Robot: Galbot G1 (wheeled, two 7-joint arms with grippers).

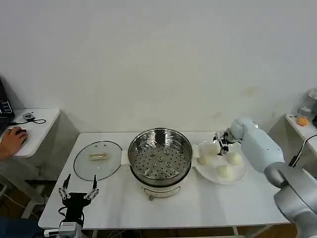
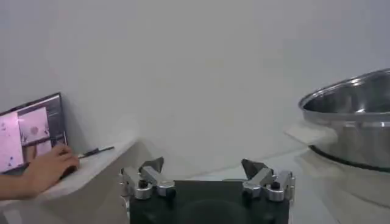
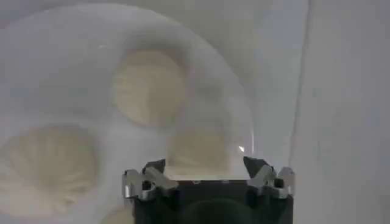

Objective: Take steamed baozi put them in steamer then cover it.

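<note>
The steamer (image 1: 160, 156) stands uncovered at the middle of the table, its perforated tray bare; its rim (image 2: 353, 106) also shows in the left wrist view. The cover (image 1: 98, 159), clear glass with a cream handle, lies flat to its left. Right of the steamer, a white plate (image 1: 241, 173) carries the steamed baozi (image 1: 235, 158). My right gripper (image 1: 221, 144) hangs open just over the plate's far side, and one baozi (image 3: 198, 149) lies between its fingers, apart from them. Three more baozi (image 3: 149, 85) (image 3: 46, 164) lie nearer the front. My left gripper (image 1: 78, 191) is open at the table's front left.
A person's hand (image 1: 12, 139) rests on a mouse on the side desk at far left, beside a screen (image 2: 30, 134). A small shelf with an orange object (image 1: 302, 120) stands at far right. The white wall is close behind the table.
</note>
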